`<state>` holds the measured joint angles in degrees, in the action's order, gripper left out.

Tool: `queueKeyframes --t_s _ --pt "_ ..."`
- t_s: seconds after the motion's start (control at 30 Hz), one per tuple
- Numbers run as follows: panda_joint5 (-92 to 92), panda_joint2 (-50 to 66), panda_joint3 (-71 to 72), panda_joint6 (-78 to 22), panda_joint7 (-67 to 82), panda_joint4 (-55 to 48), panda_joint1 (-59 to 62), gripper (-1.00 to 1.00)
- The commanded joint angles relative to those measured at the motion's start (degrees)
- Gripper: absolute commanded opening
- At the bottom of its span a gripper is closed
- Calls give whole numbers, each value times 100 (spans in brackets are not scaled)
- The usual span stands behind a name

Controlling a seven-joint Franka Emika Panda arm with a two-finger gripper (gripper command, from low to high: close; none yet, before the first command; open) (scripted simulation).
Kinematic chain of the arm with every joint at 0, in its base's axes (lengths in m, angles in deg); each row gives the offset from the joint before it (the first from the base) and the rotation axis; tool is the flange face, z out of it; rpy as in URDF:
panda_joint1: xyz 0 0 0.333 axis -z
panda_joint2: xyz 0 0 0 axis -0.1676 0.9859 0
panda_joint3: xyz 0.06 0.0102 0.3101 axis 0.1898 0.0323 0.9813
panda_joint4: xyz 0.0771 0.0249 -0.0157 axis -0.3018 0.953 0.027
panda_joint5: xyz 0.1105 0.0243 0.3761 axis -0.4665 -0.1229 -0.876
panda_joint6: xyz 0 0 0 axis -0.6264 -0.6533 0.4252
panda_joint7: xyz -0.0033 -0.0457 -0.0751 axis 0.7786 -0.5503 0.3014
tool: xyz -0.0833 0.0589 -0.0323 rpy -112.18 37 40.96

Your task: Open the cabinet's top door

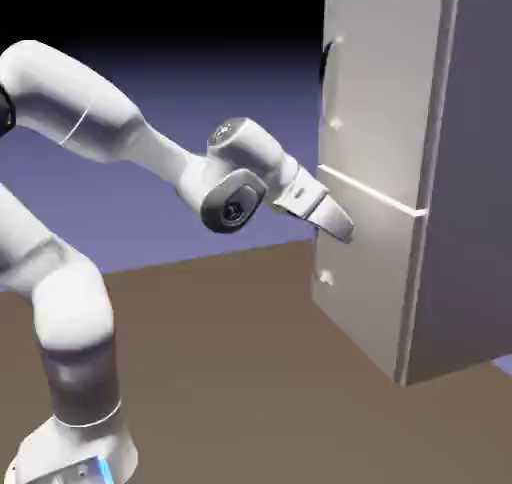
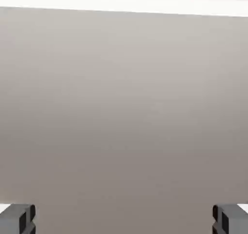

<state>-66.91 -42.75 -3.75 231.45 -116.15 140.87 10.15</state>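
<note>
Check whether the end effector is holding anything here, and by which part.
Nothing is held. The end effector is open, its fingertips wide apart with only the cabinet front between them.

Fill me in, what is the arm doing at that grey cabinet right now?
The white robot arm is reaching toward the tall light-grey box-shaped cabinet. Its two-finger gripper is open and empty, close in front of the cabinet at about the seam between the two doors, below the dark handle of the larger upper door panel. That top door looks shut. The hand view shows only flat grey panel between the widely spread fingertips, so nothing is grasped yet.
</note>
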Motion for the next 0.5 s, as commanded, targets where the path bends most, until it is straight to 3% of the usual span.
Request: queueKeyframes --t_s 0.0,0.47 --pt "-244 9 156 138 139 -85 44 100" --pt "-3734 180 2559 2153 2240 -1396 716 100"
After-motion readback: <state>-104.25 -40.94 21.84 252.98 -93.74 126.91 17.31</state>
